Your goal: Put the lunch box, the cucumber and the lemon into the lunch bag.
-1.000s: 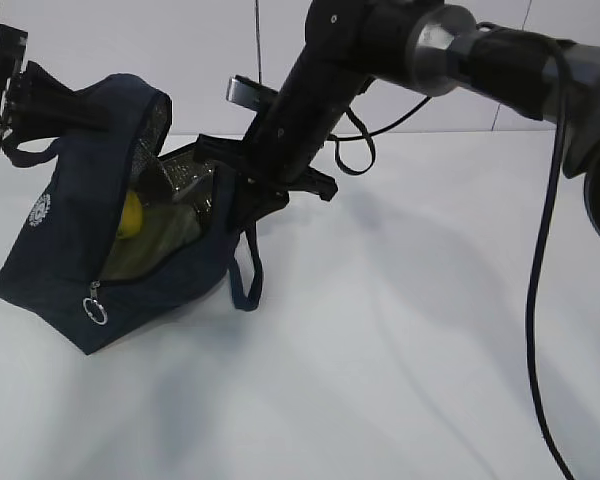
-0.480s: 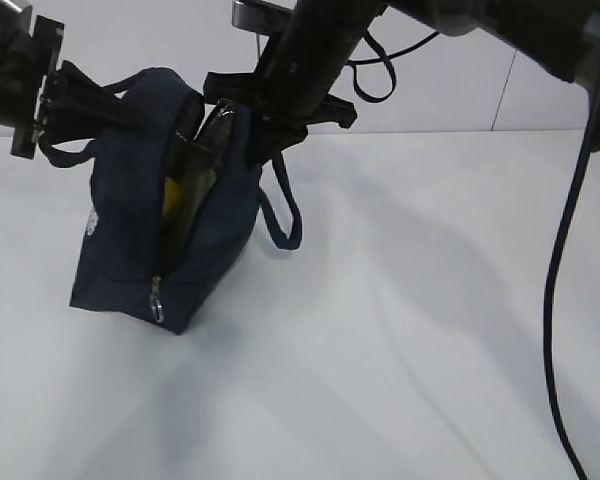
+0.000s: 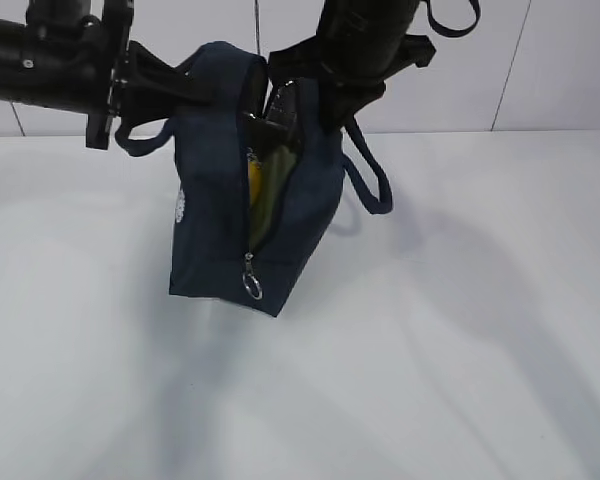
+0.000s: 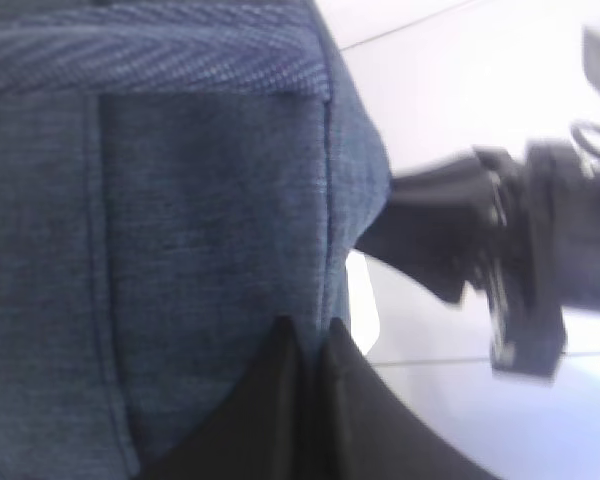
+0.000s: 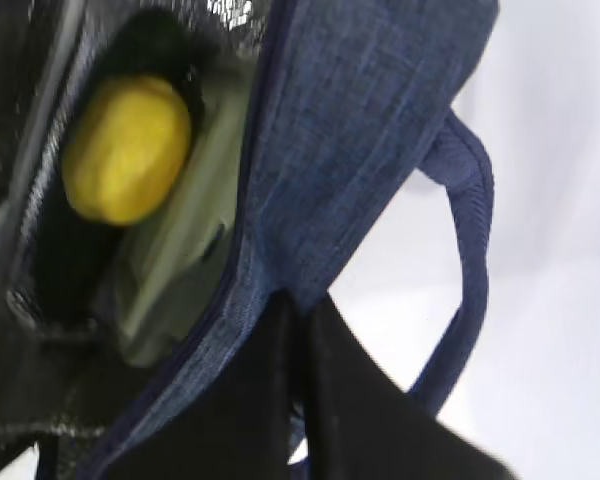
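Broadly, a white table (image 3: 460, 330) filled the exterior view, and the lunch bag (image 3: 215, 230) stood upright near its left-centre, its long axis vertical, its open zipper seam facing the camera and running down to a ring pull (image 3: 252, 289) just above the base. Whether the base rested on the table or hung just clear could not be told. The left gripper (image 3: 165, 85) was pinched shut on the bag's top left edge, and the right gripper (image 3: 315, 100) was pinched shut on the top right edge; a loop handle (image 3: 375, 185) drooped at the right. Inside, something pale green showed against the lining, with the lemon (image 5: 128, 148) lying against it, its long axis running roughly along the opening. The cucumber could not be told from the lunch box with certainty. The likely risk was tipping: with the seam open to the base, a tilt towards the camera, or one grip slipping off the thin fabric, might let the lemon roll out.
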Action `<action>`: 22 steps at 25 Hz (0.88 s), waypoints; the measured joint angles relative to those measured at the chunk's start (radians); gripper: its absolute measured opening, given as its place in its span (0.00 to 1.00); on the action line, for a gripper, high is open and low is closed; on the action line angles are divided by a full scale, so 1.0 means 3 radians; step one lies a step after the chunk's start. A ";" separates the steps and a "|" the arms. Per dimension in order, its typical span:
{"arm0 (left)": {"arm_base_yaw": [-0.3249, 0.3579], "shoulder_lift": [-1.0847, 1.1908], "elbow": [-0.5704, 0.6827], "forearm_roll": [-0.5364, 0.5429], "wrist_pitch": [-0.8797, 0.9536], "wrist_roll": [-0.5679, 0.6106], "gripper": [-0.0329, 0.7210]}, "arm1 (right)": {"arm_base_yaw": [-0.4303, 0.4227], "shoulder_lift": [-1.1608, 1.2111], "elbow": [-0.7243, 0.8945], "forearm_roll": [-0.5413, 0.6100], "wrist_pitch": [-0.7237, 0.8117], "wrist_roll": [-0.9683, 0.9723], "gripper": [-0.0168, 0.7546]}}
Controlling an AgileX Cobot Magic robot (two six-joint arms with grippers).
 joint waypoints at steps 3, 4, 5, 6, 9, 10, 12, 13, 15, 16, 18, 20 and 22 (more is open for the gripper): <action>-0.0132 0.0171 0.0000 -0.0226 -0.0047 -0.0020 0.03 | 0.0000 -0.0112 0.0322 -0.0087 -0.0012 -0.0002 0.02; -0.0186 0.0225 0.0000 -0.0299 -0.0074 -0.0020 0.03 | 0.0000 -0.0119 0.0412 -0.0118 -0.0012 -0.0008 0.02; -0.0230 0.0284 0.0000 -0.0351 -0.0103 -0.0020 0.03 | 0.0000 -0.0119 0.0470 -0.0148 -0.0012 -0.0008 0.02; -0.0272 0.0339 0.0000 -0.0410 -0.0120 -0.0014 0.03 | 0.0000 -0.0119 0.0519 -0.0180 -0.0012 -0.0008 0.02; -0.0332 0.0452 0.0000 -0.0553 -0.0127 -0.0002 0.03 | 0.0000 -0.0155 0.0554 -0.0239 -0.0012 -0.0008 0.02; -0.0337 0.0483 0.0000 -0.0588 -0.0121 0.0004 0.03 | 0.0000 -0.0177 0.0562 -0.0292 -0.0012 -0.0008 0.02; -0.0337 0.0538 0.0000 -0.0620 -0.0084 0.0003 0.03 | 0.0000 -0.0212 0.0562 -0.0420 -0.0012 -0.0015 0.02; -0.0337 0.0562 0.0000 -0.0625 -0.0083 0.0005 0.03 | 0.0000 -0.0222 0.0562 -0.0489 -0.0012 -0.0021 0.02; -0.0337 0.0585 0.0000 -0.0647 -0.0053 0.0017 0.03 | 0.0000 -0.0228 0.0562 -0.0564 -0.0012 -0.0028 0.02; -0.0331 0.0590 0.0000 -0.0647 -0.0053 0.0031 0.03 | 0.0000 -0.0235 0.0562 -0.0571 -0.0012 -0.0028 0.02; -0.0304 0.0590 0.0000 -0.0631 -0.0047 0.0040 0.03 | 0.0000 -0.0242 0.0562 -0.0579 -0.0012 -0.0028 0.02; -0.0264 0.0596 0.0000 -0.0574 -0.0034 0.0046 0.03 | 0.0000 -0.0248 0.0562 -0.0573 -0.0012 -0.0028 0.02; -0.0244 0.0629 0.0000 -0.0560 -0.0006 0.0046 0.03 | 0.0000 -0.0248 0.0562 -0.0573 -0.0019 -0.0028 0.02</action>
